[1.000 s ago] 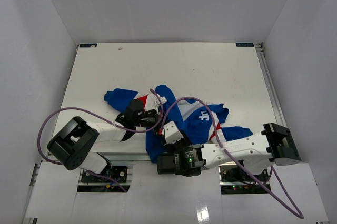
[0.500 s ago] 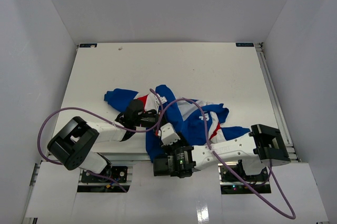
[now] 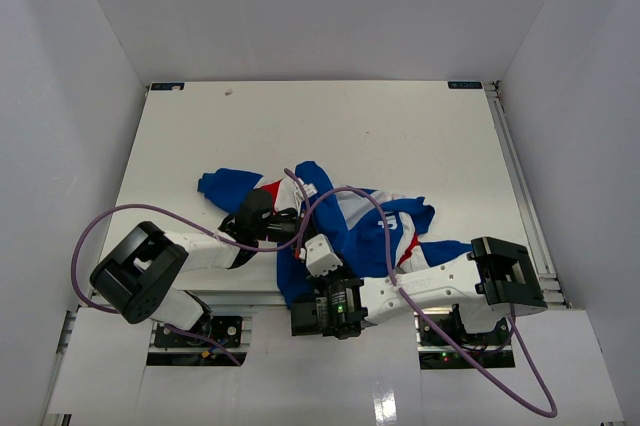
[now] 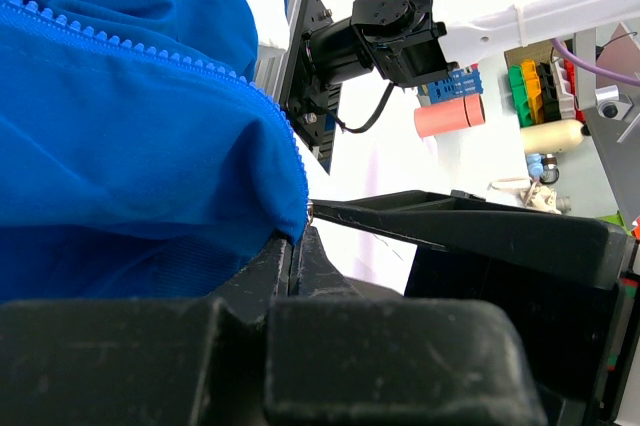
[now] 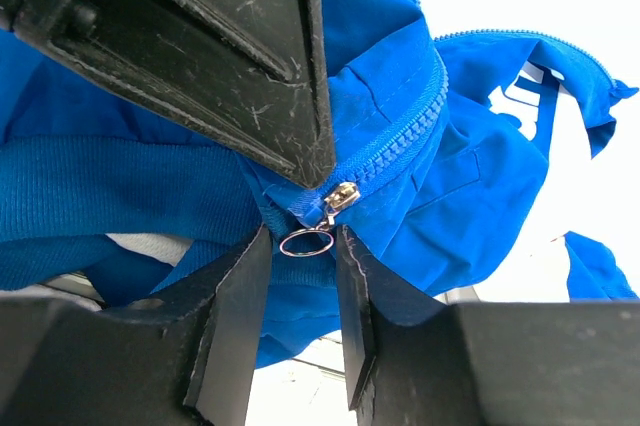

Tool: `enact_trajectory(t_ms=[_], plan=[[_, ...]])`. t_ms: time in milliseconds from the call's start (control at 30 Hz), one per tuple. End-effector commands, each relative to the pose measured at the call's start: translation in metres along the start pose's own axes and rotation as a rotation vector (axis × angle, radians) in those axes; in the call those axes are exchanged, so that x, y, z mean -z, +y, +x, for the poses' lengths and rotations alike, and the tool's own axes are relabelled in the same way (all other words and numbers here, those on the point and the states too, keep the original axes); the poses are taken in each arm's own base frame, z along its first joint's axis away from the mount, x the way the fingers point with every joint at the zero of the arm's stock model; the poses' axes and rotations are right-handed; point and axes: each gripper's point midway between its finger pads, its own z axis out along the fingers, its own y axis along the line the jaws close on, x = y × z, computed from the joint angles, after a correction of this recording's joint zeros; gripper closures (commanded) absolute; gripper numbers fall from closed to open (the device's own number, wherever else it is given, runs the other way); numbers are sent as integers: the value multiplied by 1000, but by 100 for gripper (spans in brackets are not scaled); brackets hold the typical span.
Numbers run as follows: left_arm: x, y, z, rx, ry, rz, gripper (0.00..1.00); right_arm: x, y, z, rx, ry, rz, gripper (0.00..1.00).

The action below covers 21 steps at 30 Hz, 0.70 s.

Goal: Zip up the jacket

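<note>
The blue jacket (image 3: 375, 221) with white and red panels lies crumpled at the near middle of the table. My left gripper (image 3: 293, 226) is shut on the blue hem beside the zipper; in the left wrist view its tips (image 4: 293, 238) pinch the jacket's fabric (image 4: 120, 146). My right gripper (image 3: 303, 243) sits right next to it. In the right wrist view its jaws (image 5: 300, 246) stand narrowly open on either side of the silver pull ring (image 5: 305, 243), which hangs from the zipper slider (image 5: 341, 196) on the jacket (image 5: 470, 156). A left finger (image 5: 240, 56) fills the top of that view.
The white table (image 3: 400, 126) is boxed in by white walls on three sides. Purple cables (image 3: 100, 226) loop from both arms over the jacket. The jacket's hem lies at the table's near edge by the metal rail (image 3: 250, 298). A pink cylinder (image 4: 450, 116) stands off the table.
My right arm has lowered its gripper slightly and is closing it at the jacket's hem next to the left gripper. The left arm and the jacket have stayed put.
</note>
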Motion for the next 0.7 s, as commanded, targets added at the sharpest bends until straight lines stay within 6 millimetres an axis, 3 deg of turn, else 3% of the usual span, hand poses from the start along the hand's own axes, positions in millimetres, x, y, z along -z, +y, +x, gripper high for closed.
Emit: enact_trajectory(t_ms=[0, 333, 533, 667], plan=[[0, -7, -7, -33, -2, 27, 100, 3, -3, -17, -55, -55, 30, 63], [0, -7, -6, -34, -1, 28, 100, 5, -11, -18, -65, -55, 56, 75], [0, -8, -7, -35, 0, 31, 100, 8, -17, -21, -61, -57, 68, 91], [0, -8, -7, -33, 2, 31, 100, 9, -22, -21, -52, -57, 78, 92]])
